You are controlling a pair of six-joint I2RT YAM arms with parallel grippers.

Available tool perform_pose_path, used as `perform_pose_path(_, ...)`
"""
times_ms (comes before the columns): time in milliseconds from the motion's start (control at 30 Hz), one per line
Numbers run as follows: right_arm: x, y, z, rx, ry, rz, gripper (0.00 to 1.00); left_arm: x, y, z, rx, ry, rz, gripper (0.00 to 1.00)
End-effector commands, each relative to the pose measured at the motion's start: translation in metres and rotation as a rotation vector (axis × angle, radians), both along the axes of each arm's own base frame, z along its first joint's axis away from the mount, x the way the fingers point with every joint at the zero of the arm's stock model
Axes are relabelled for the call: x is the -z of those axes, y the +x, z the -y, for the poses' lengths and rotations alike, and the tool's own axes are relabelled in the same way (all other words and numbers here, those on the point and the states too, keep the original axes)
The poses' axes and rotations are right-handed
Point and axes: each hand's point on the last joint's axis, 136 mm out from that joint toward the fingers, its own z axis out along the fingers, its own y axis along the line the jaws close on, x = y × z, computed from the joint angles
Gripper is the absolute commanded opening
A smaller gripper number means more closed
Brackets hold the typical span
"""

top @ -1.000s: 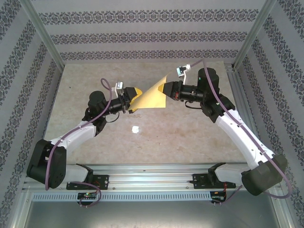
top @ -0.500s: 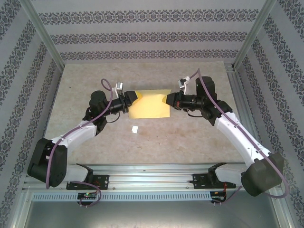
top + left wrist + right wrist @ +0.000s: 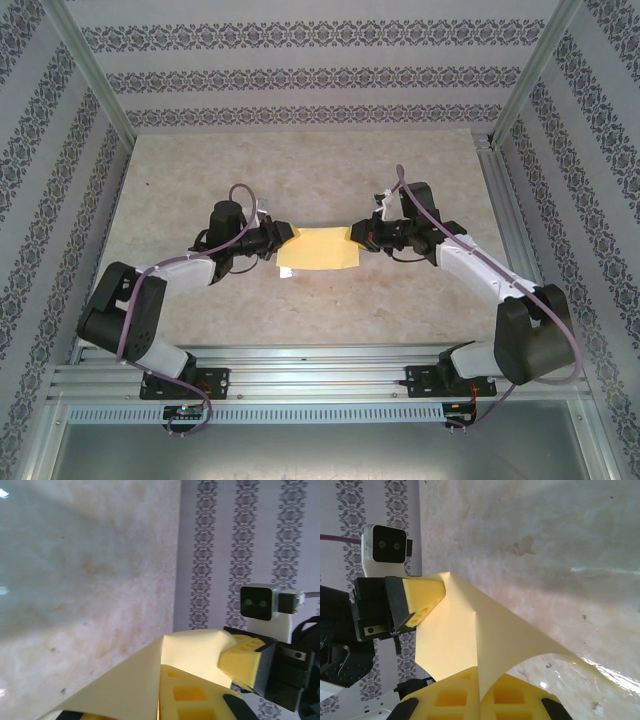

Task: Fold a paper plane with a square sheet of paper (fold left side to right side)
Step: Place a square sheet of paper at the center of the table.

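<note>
Paper: square sheet of paper, centre frame, bowed
Left gripper: jaws clamped on left edge
Right gripper: jaws clamped on right edge
Table: open all around

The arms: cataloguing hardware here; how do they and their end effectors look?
The left arm and right arm have white links, black joints and purple cables. The left end effector and right end effector have yellow pocketed fingers on black bodies.
</note>
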Motion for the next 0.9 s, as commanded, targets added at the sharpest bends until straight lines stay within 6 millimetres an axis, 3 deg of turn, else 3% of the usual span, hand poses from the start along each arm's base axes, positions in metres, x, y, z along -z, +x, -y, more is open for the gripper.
perform_pose_path(0,0.029,0.000,0.003,-0.018,-0.025,-0.019,0.06,0.033,-0.009,-0.001,0.032,0.083,-0.010,0.07)
perform_pose_path(100,0.045,-0.001,0.010,0.009,-0.029,-0.042,0.14,0.043,-0.013,-0.005,0.016,0.090,-0.026,0.06)
perform_pose_path(167,0.045,0.001,0.012,0.023,-0.008,-0.042,0.17,0.034,-0.012,-0.003,0.023,0.078,-0.011,0.06)
perform_pose_path(300,0.037,0.007,0.007,0.027,0.041,-0.033,0.37,0.007,-0.003,0.006,0.054,0.067,0.033,0.04)
perform_pose_path(433,0.042,0.011,0.031,0.095,-0.033,-0.026,0.44,-0.020,0.005,0.010,0.050,0.053,0.072,0.02)
perform_pose_path(533,0.046,0.014,0.061,0.175,-0.104,-0.015,0.47,-0.046,0.013,0.013,0.049,0.038,0.106,0.01)
perform_pose_path(633,0.036,0.016,0.078,0.222,-0.098,0.016,0.54,-0.068,0.023,0.019,0.068,0.049,0.138,0.00)
perform_pose_path(733,0.025,0.016,0.081,0.223,-0.083,0.042,0.63,-0.085,0.027,0.030,0.115,0.070,0.181,0.00)
perform_pose_path(800,0.025,0.015,0.082,0.218,-0.091,0.051,0.65,-0.084,0.023,0.037,0.145,0.097,0.192,0.00)
perform_pose_path(867,0.027,0.013,0.084,0.221,-0.105,0.055,0.65,-0.067,0.015,0.036,0.145,0.121,0.181,0.00)
